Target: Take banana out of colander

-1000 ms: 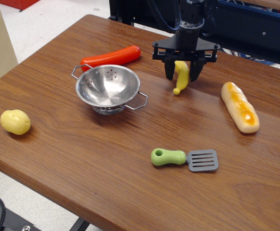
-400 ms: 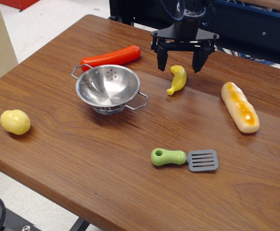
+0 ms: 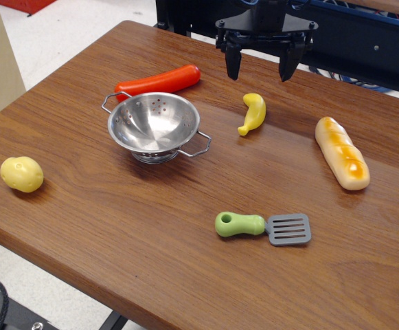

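Note:
The small yellow banana lies on the wooden table, to the right of the colander and apart from it. The shiny steel colander stands upright and holds nothing. My black gripper hangs open and empty above and behind the banana, its two fingers spread wide, not touching it.
A red sausage lies behind the colander. A bread loaf lies at the right. A green-handled grey spatula lies near the front. A pale-yellow potato sits at the left. The table edge runs along the front left.
My gripper was shut on the banana, held low at the table; it opened, left the banana lying on the table, and rose up and back.

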{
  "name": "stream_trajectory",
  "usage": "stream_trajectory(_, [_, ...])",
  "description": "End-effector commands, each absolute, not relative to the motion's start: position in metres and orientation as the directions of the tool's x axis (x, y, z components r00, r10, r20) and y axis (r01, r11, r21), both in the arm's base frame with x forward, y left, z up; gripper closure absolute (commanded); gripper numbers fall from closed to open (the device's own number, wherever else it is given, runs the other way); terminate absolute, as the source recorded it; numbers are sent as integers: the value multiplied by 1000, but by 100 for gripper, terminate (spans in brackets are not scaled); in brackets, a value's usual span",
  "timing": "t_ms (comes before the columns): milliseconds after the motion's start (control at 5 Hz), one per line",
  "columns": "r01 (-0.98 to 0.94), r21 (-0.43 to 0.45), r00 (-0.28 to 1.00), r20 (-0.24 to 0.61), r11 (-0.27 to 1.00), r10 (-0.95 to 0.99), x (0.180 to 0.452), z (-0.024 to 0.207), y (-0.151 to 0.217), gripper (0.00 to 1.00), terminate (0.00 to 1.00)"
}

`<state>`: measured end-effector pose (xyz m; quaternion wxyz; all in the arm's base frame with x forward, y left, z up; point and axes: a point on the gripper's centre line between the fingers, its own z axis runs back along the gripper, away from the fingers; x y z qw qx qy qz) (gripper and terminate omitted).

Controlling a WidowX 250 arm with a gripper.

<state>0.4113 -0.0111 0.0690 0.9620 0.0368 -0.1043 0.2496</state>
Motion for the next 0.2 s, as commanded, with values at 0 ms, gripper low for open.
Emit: stream_trajectory(0, [-483, -16, 839, 277, 875, 468, 416, 97, -11, 0, 100])
